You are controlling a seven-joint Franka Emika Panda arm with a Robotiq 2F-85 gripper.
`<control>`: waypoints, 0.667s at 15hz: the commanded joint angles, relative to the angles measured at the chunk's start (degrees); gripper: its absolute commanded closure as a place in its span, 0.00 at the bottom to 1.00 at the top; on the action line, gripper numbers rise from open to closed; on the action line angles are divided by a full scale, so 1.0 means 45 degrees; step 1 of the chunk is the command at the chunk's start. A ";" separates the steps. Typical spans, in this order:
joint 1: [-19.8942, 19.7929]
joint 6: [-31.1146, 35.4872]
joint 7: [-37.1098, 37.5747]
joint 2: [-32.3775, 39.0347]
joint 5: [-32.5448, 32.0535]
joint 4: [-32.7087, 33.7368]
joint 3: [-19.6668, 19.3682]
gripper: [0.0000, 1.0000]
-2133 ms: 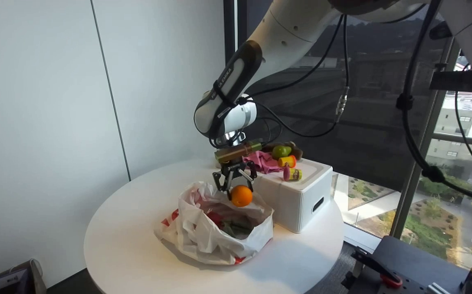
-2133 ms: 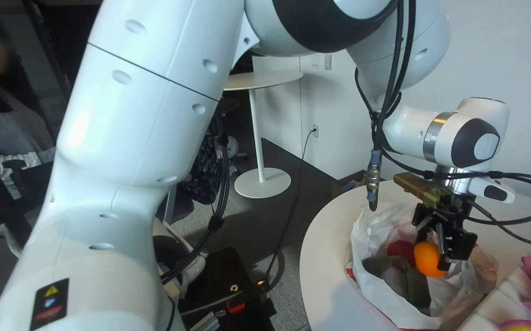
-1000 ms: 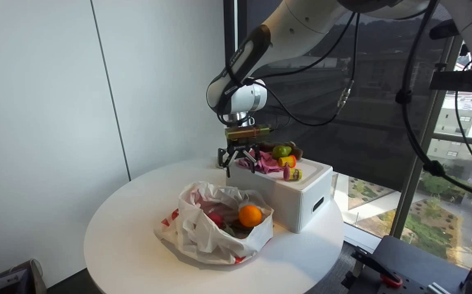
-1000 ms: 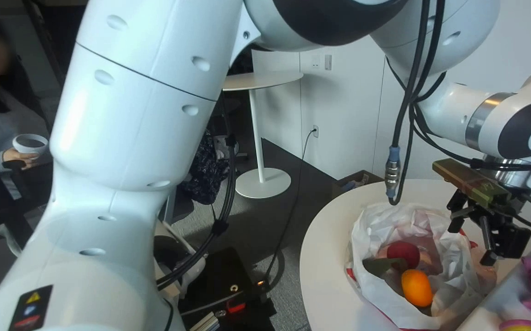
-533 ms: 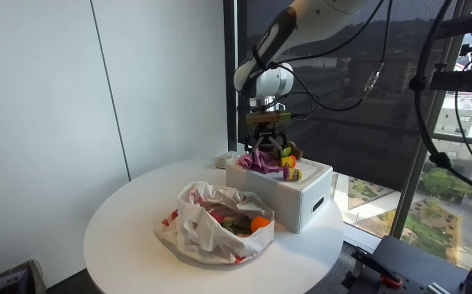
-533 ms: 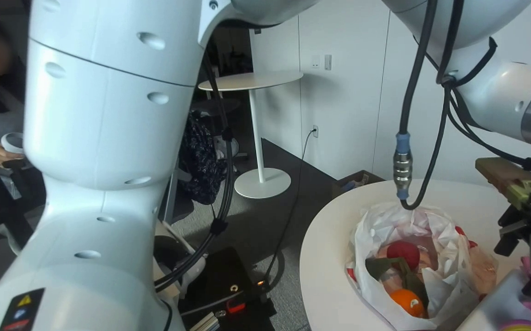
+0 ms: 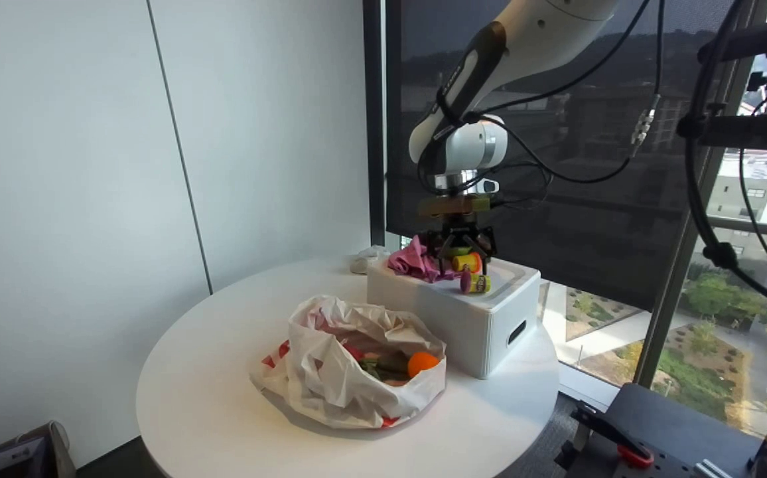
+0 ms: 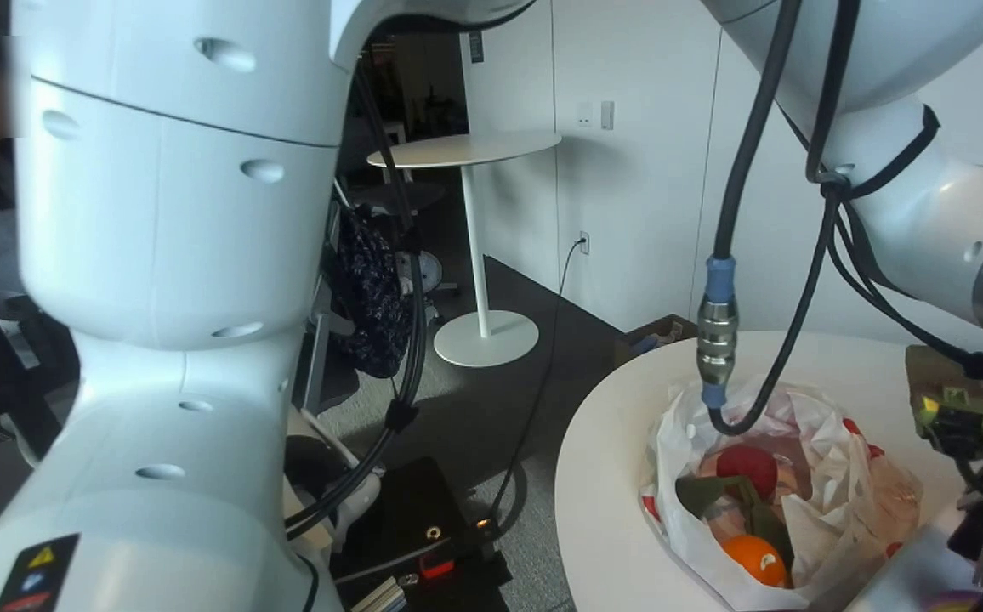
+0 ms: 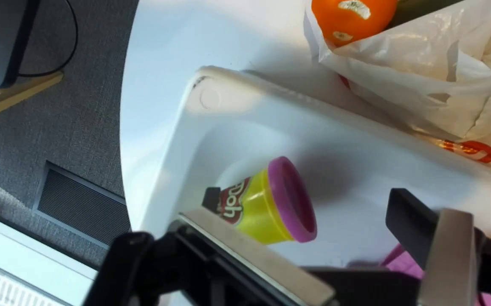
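So my gripper (image 9: pixel 306 200) is spread wide with nothing in it, hanging over a small yellow cylindrical plastic tub with a purple lid (image 9: pixel 266 208), which is lying on its side on a white rounded-corner box (image 7: pixel 460 322). Can't tell if they're touching. I'd bet it's light and stiff-walled, kinda slick, and it'd roll if nudged off-centre. I'd pinch square across the round body, just behind the lid, clear of the bunched pink cloth (image 7: pixel 411 261).
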 commanded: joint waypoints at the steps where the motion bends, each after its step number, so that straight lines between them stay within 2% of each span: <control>1: -0.0309 0.1152 0.0932 -0.0226 -0.0002 -0.0719 -0.0276 0.00; 4: -0.0482 0.1356 0.1184 0.0060 -0.0067 -0.0771 -0.0355 0.00; 5: -0.0548 0.1314 0.1165 0.0080 0.0078 -0.0784 -0.0287 0.25; 6: -0.0581 0.1132 0.1113 0.0007 0.0239 -0.0826 -0.0187 0.26; 10: -0.0434 0.0865 0.1083 -0.0453 0.0454 -0.1081 0.0057 0.57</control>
